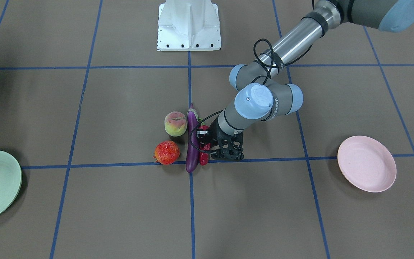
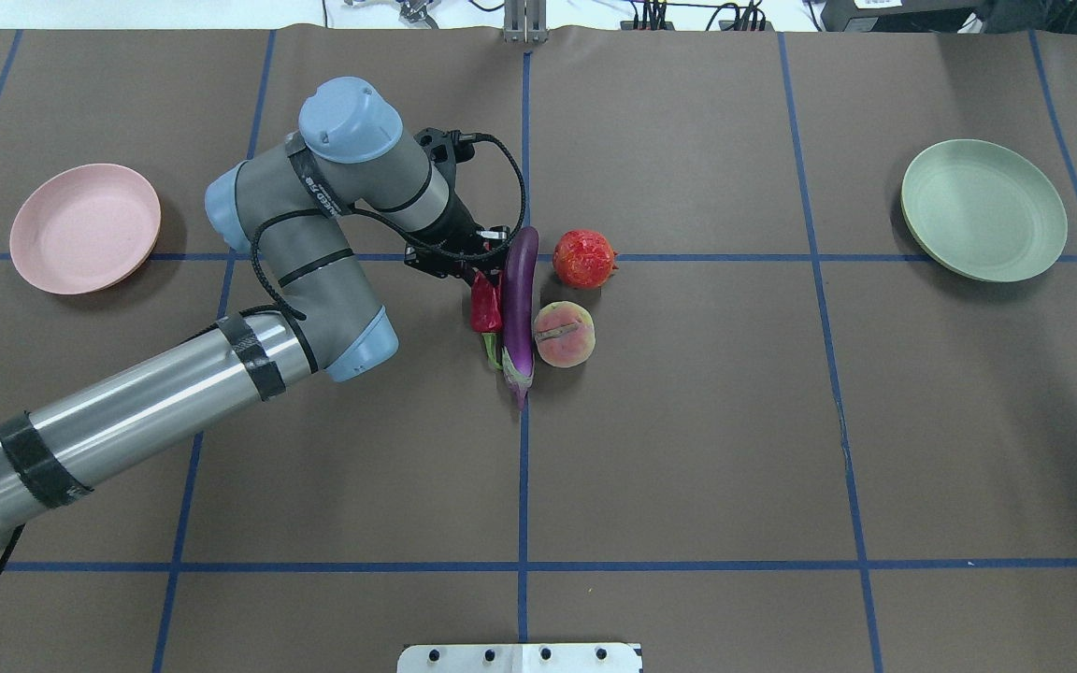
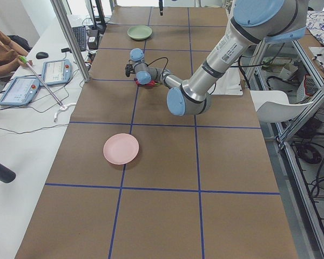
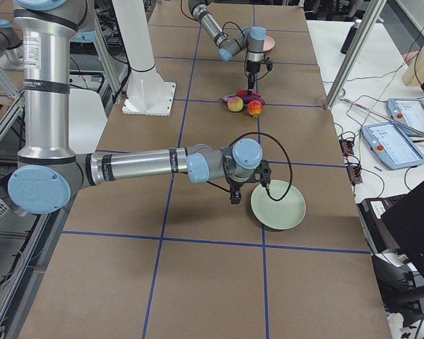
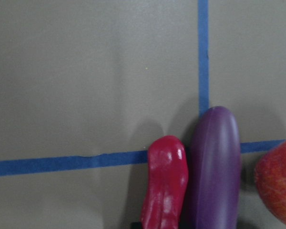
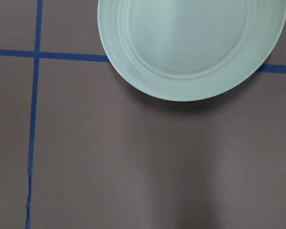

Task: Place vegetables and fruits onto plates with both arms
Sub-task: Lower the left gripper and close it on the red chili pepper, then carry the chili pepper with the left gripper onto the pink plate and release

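Note:
The purple eggplant [image 1: 192, 140] lies at the table's middle, with the red chili [image 1: 203, 158] right beside it; both also show in the left wrist view, the eggplant [image 5: 214, 167] and the chili [image 5: 166, 181]. The peach [image 2: 564, 334] and the orange-red fruit [image 2: 584, 259] lie on the eggplant's other side. My left gripper [image 2: 478, 276] is low over the chili's middle, its jaws either side of it; I cannot tell whether they grip. The pink plate [image 2: 85, 227] is empty at the left. My right gripper [image 4: 237, 194] hovers beside the empty green plate [image 6: 190, 43]; it is open and holds nothing.
The white robot base [image 1: 189, 25] stands at the robot's edge of the table. Blue tape lines cross the brown table cover. An operators' bench with tablets [image 3: 54, 70] runs along the far side, behind aluminium posts.

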`<state>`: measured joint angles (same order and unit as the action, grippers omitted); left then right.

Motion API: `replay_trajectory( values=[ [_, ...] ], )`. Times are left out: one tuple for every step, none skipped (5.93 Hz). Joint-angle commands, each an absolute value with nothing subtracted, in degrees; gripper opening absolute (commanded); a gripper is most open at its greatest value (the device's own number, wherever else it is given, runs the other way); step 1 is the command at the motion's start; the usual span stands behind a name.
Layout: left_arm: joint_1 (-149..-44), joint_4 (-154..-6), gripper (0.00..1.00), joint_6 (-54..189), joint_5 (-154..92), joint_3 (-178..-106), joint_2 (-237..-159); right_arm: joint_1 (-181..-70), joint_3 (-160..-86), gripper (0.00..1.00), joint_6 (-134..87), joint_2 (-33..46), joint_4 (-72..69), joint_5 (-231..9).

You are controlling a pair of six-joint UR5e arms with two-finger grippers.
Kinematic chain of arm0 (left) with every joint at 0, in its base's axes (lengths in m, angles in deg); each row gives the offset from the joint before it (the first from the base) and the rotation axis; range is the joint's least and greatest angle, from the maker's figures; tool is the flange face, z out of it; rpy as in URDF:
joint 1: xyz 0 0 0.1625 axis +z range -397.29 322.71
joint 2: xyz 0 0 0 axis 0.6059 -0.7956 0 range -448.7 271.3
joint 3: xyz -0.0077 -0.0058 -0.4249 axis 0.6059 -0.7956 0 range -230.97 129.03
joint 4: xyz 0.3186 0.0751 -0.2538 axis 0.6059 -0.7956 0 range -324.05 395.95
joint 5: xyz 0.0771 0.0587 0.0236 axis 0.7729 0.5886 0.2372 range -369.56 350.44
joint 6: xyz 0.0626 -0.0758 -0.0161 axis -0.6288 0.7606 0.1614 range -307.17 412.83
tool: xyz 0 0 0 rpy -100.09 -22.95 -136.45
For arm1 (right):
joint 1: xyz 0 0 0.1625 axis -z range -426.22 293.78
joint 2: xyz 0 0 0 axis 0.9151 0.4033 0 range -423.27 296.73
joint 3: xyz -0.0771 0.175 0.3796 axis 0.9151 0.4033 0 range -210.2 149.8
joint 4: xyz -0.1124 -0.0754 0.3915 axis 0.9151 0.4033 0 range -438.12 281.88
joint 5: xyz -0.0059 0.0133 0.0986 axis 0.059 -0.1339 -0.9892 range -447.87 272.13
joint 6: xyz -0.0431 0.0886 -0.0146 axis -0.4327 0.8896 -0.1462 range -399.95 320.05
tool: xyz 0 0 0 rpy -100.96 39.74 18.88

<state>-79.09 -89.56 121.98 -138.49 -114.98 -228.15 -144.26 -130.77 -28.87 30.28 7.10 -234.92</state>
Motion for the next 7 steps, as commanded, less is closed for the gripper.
replay_trajectory(
  values=[
    [-87.17,-89.30,0.00,122.08,-149.42,-117.84,-227.66,-144.26,-131.09,1.00,-28.87,30.16,7.04,-234.82],
    [-90.26,-89.12,0.00,122.43,-150.27,-121.42,-223.04,-144.26,-131.18,1.00,-28.78,29.99,7.04,-234.74],
    [-94.47,-89.20,0.00,122.44,-150.97,-125.03,-215.25,-144.18,-131.36,1.00,-26.52,29.03,6.95,-234.65],
    [-99.73,-89.12,0.00,121.83,-152.46,-125.15,-210.65,-144.17,-131.97,1.00,-22.84,27.11,6.87,-234.65],
    [-102.91,-89.12,0.00,121.39,-151.78,-123.24,-206.95,-143.04,-133.02,1.00,-18.63,25.35,6.87,-234.73],
    [-105.30,-89.12,0.00,118.42,-150.29,-118.17,-206.30,-141.38,-133.12,1.00,-15.11,22.72,6.87,-234.73],
    [-106.28,-88.86,0.00,109.78,-148.97,-114.38,-204.21,-139.62,-134.07,1.00,-10.90,21.13,6.87,-234.73]
  ],
)
